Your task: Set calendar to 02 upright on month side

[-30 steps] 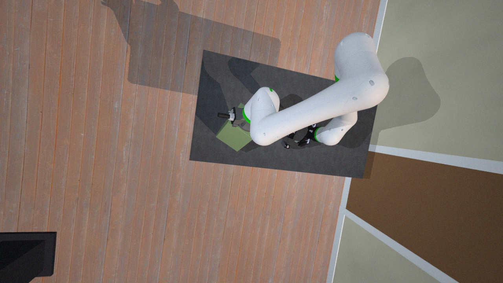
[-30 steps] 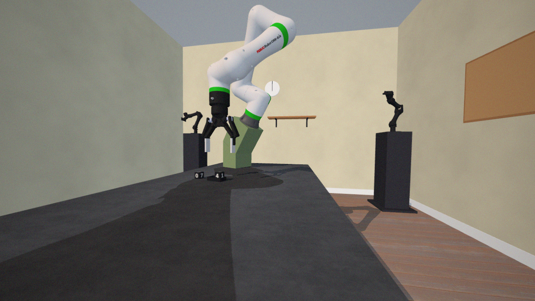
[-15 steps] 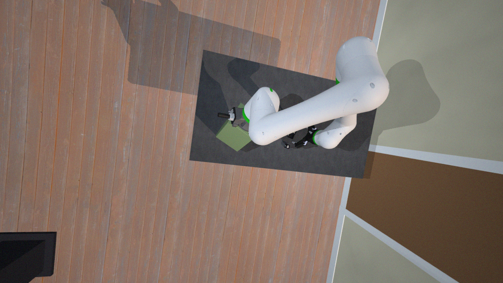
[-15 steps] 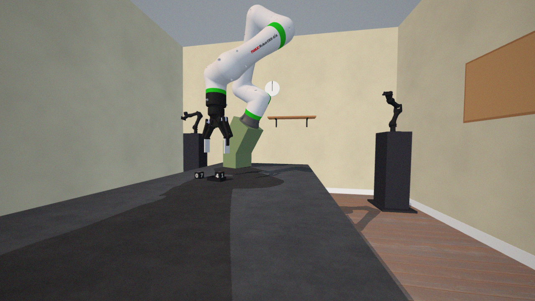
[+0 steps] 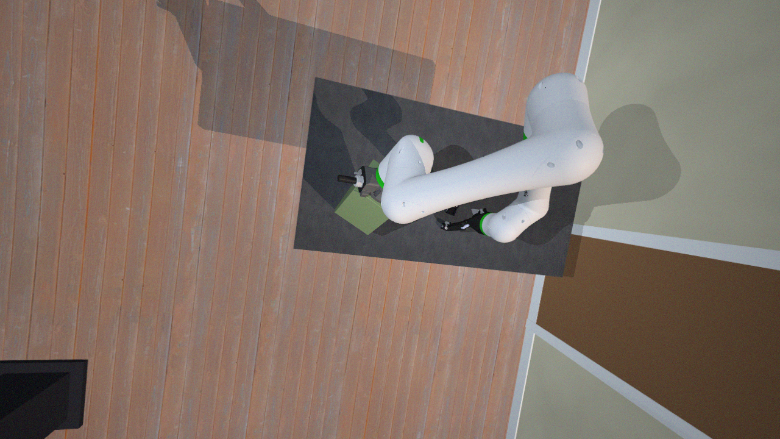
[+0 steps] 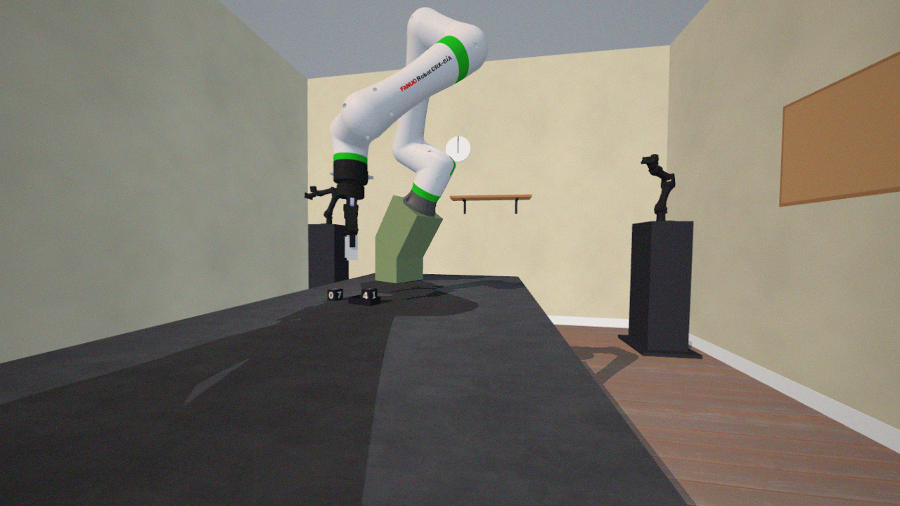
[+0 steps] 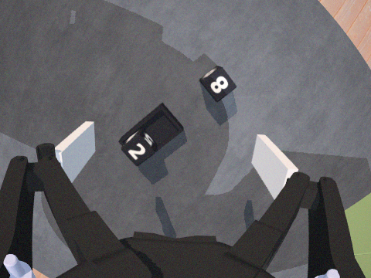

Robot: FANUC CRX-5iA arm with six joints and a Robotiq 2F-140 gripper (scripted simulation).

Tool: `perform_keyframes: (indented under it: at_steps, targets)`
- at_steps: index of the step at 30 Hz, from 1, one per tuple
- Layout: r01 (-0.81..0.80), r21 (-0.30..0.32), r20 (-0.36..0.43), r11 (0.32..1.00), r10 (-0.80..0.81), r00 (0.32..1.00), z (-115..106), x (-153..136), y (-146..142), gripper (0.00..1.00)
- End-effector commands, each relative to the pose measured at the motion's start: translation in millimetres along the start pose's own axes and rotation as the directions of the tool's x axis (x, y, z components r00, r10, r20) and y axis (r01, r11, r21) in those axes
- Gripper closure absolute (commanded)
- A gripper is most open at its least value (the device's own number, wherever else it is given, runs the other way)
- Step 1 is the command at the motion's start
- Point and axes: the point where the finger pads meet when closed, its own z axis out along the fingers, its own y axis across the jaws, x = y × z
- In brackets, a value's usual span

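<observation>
Item: black tray [image 7: 166, 123], lying flat on the dark table [image 6: 491, 377], its long axis running diagonally in the wrist view from lower left to upper right. Contents: one black cube [image 7: 137, 150] sitting in the tray's lower-left half, showing a 2 on top; the other half is showing only dark floor. Second cube [image 7: 218, 83] is standing on the table outside the tray, apart from it to the upper right, showing an 8 on top. In the exterior view the loose cube [image 6: 335, 294] is showing 0 and 7 and the tray's cube [image 6: 369, 294] 4 and 1. The month's name is too small to make out. Gripper [image 7: 175, 156] is hanging above, fingers spread wide, holding nothing. In the top view the arm is hiding part of the tray.
</observation>
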Motion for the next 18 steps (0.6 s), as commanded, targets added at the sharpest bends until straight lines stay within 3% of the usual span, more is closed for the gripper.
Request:
perform_keyframes:
  at_steps: [1, 5, 6, 10, 18]
  targets:
    - [-0.171, -0.010, -0.002, 0.985, 0.171, 0.985, 2, 10, 10, 0.00]
    - [-0.252, -0.009, -0.003, 0.968, 0.252, 0.968, 3, 14, 15, 0.00]
    - [-0.347, -0.008, -0.003, 0.938, 0.347, 0.938, 4, 19, 21, 0.00]
    - [-0.461, -0.007, -0.004, 0.888, 0.461, 0.888, 5, 26, 29, 0.00]
    - [-0.688, -0.004, -0.003, 0.726, 0.688, 0.726, 9, 39, 48, 0.00]
